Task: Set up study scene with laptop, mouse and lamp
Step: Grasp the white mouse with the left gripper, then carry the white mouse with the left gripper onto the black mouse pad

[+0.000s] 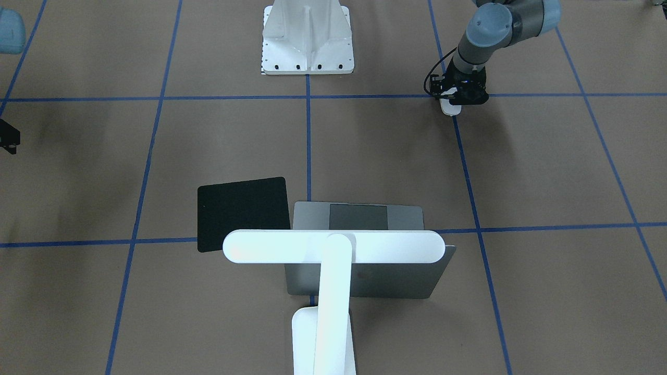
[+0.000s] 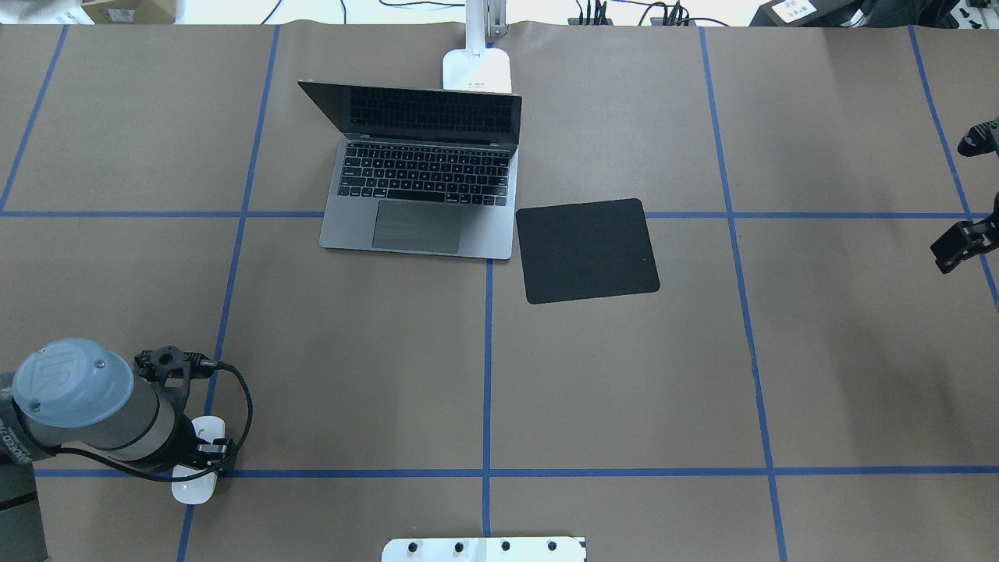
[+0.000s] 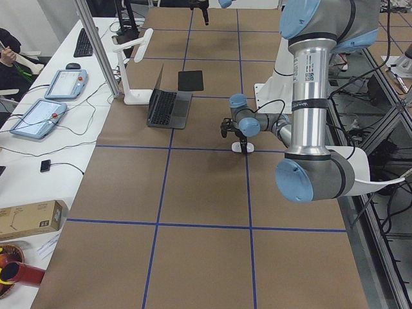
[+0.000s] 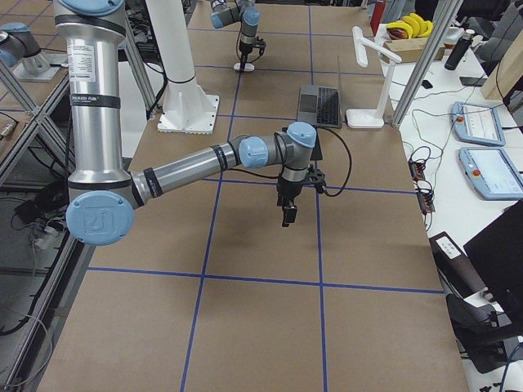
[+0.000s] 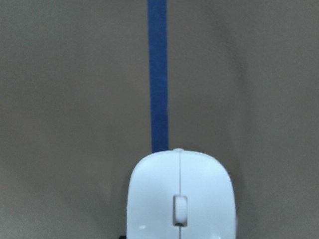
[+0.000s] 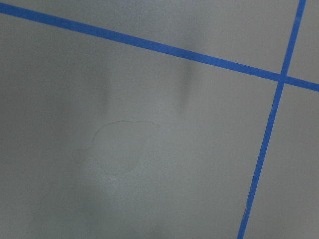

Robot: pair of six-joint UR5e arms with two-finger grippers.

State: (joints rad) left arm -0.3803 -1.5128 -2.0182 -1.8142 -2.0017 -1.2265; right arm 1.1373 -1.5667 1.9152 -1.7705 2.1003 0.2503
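Mouse (image 5: 179,199) sits on surface tape line, well apart from laptop (image 2: 421,187); left claw (image 2: 204,455) has closed on it, and the right claw (image 2: 960,243) is open and empty.

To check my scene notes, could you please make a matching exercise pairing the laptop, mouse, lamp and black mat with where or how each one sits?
Things:
1. laptop
2. mouse
3. lamp
4. black mat

Places or states:
A. lying flat beside the laptop, on the robot's right
B. at the left pincer, by a blue tape line
C. open, keyboard towards the robot
D. standing behind the laptop, on the side far from the robot

Pairs: 1-C, 2-B, 3-D, 4-A
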